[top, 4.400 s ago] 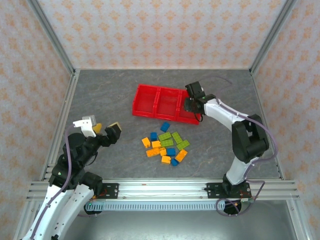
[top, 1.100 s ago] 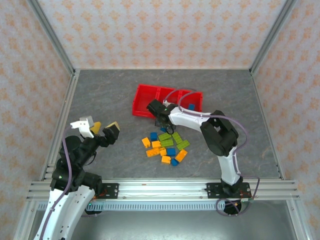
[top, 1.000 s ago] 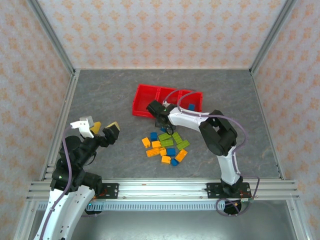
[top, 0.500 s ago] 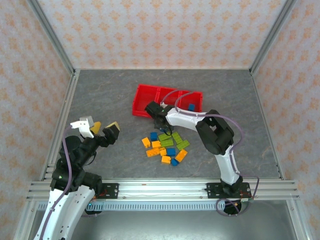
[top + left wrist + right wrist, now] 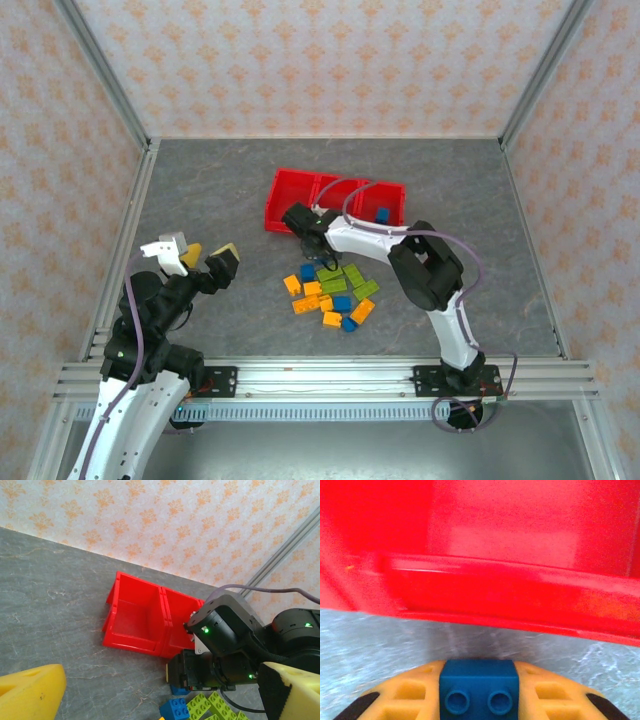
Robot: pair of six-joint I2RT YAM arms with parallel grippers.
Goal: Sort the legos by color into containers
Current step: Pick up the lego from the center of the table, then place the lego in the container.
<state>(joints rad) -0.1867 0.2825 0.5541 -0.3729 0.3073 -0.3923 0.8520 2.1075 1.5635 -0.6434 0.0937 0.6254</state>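
Nearest us, the left gripper [image 5: 207, 262] hangs above the grey table [image 5: 200, 190] on the left side, its yellow foam pads [image 5: 31, 694] spread wide with nothing between them. Out at mid-table we reach the loose legos [image 5: 333, 295], bunched in one pile. There are orange-yellow bricks [image 5: 306, 304] along the near and left edges, lime green bricks [image 5: 342, 277] through the middle, and blue bricks [image 5: 341, 303] dotted among them. At the pile's far edge the right gripper [image 5: 479, 677] sits low over the table. Its wrist view shows it pinching a blue brick [image 5: 479, 686], two studs facing the camera, snug between the yellow pads. Straight ahead of that brick and close, the red outer wall of the containers [image 5: 292, 196] stands in the way. From above, we see the right arm [image 5: 370, 238] lying across the front of the bins, with its purple cable [image 5: 345, 190] looping over them. Farther back, the left bin [image 5: 132, 622] shows its red floor to the left wrist camera. One blue piece [image 5: 382, 214] sits in the right bin [image 5: 392, 195]. Patterned walls [image 5: 320, 60] close off the back.
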